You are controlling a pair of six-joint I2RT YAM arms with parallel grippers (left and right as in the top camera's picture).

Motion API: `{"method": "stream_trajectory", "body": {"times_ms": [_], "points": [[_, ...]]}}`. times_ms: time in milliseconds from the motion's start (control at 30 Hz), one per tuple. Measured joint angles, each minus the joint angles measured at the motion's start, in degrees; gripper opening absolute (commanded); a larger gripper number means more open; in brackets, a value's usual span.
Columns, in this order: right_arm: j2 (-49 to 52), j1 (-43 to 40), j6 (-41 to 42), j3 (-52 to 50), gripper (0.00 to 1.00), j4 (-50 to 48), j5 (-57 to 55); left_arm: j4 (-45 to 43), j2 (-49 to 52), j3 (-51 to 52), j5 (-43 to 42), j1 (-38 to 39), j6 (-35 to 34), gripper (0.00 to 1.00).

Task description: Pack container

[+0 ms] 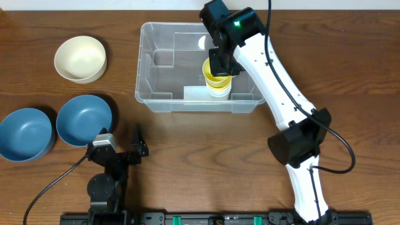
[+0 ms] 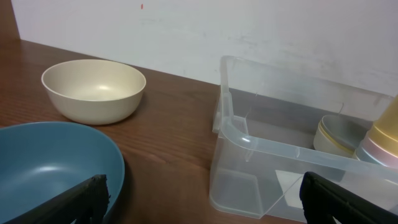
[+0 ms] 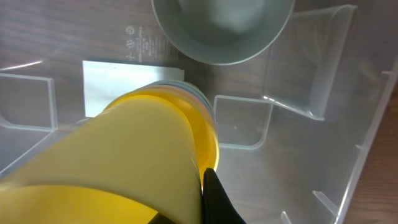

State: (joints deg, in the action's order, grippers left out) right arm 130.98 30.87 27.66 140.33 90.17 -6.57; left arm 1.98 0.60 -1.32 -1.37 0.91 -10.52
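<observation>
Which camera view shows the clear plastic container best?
The overhead view: it shows the whole container, all four sides, with only the right arm covering one corner. The left wrist view gives just the left side and parts of two other walls. The right wrist view looks inside, at its floor and moulded ledges.

The counter is dark brown with a wood grain. The container is clear and colourless, with a white rectangle on its floor. A yellow cup tops paler, whitish ones beside a pale grey bowl. The cream bowl is plain, and the inner blue bowl matches the outer blue bowl. The right arm is white with black joints.
</observation>
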Motion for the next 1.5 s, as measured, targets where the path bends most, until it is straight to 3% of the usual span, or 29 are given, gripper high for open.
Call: {"method": "stream_trajectory", "body": {"times_ms": [67, 100, 200, 267, 533, 633, 767, 1000, 1233, 1500], "points": [[0.0, -0.1, 0.0, -0.1, 0.03, 0.0, -0.3, 0.0, 0.0, 0.0, 0.0, 0.0, 0.0, 0.98], [0.0, -0.2, 0.1, -0.1, 0.12, 0.0, -0.5, 0.0, 0.0, 0.0, 0.0, 0.0, 0.0, 0.98], [0.0, -0.4, 0.5, -0.1, 0.63, 0.1, -0.8, 0.0, 0.0, 0.0, 0.0, 0.0, 0.0, 0.98], [0.0, -0.5, 0.6, -0.1, 0.76, 0.3, -0.9, 0.0, 0.0, 0.0, 0.0, 0.0, 0.0, 0.98], [0.0, -1.4, 0.6, -0.1, 0.79, 1.8, -1.0, 0.0, 0.0, 0.0, 0.0, 0.0, 0.0, 0.98], [-0.7, -2.4, 0.7, -0.1, 0.85, 2.0, -1.0, 0.0, 0.0, 0.0, 0.0, 0.0, 0.0, 0.98], [-4.3, -6.1, 0.5, -0.1, 0.99, 2.1, -0.9, 0.0, 0.0, 0.0, 0.0, 0.0, 0.0, 0.98], [-11.9, -20.2, 0.2, 1.1, 0.99, 1.8, -1.2, 0.0, 0.0, 0.0, 0.0, 0.0, 0.0, 0.98], [-12.3, -34.4, 0.2, 1.3, 0.99, 3.3, -1.7, 0.0, 0.0, 0.0, 0.0, 0.0, 0.0, 0.98], [-12.3, -43.3, 0.2, 1.3, 0.99, 3.3, -1.6, 0.0, 0.0, 0.0, 0.0, 0.0, 0.0, 0.98]]}}
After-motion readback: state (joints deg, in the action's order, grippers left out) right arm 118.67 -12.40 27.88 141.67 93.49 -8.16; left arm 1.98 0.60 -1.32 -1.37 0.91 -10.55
